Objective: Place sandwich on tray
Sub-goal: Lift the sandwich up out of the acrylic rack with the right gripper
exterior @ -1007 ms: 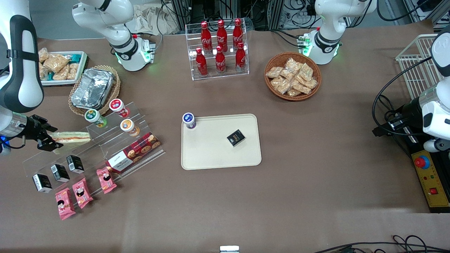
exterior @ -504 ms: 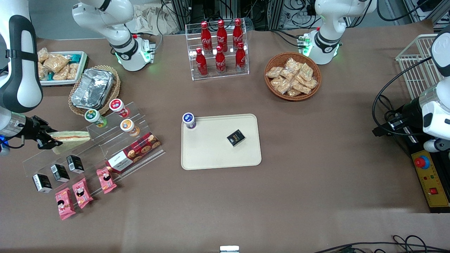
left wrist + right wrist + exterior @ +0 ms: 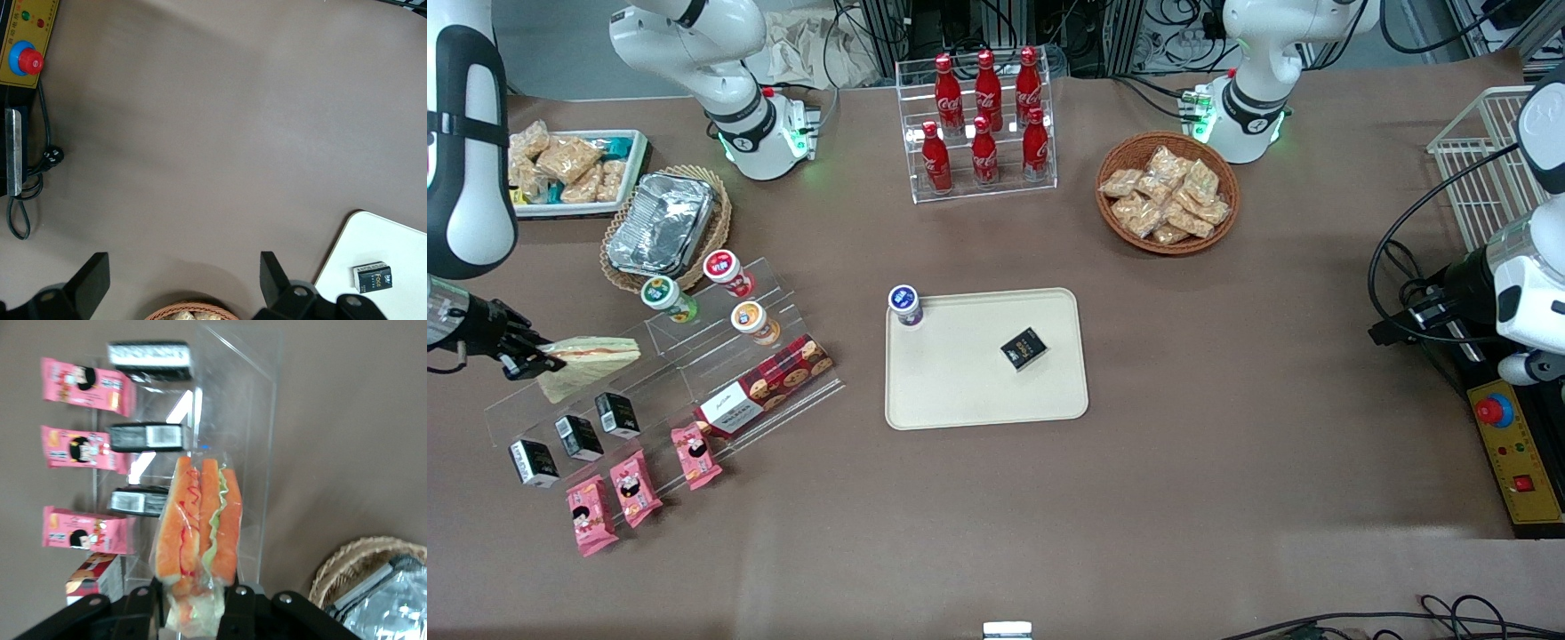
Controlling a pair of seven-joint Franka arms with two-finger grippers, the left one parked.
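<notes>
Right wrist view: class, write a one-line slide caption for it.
Gripper shut on the wrapped sandwich, held above the clear acrylic display stand.

Cola bottles (image 3: pixel 984 120) racked — snack basket (image 3: pixel 1168 193) beside; foil pan (image 3: pixel 661 224) apart.

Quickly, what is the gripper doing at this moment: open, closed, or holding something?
Gripper: closed on the sandwich, holding it at one end above the clear display stand, toward the working arm's end of the table.
</notes>
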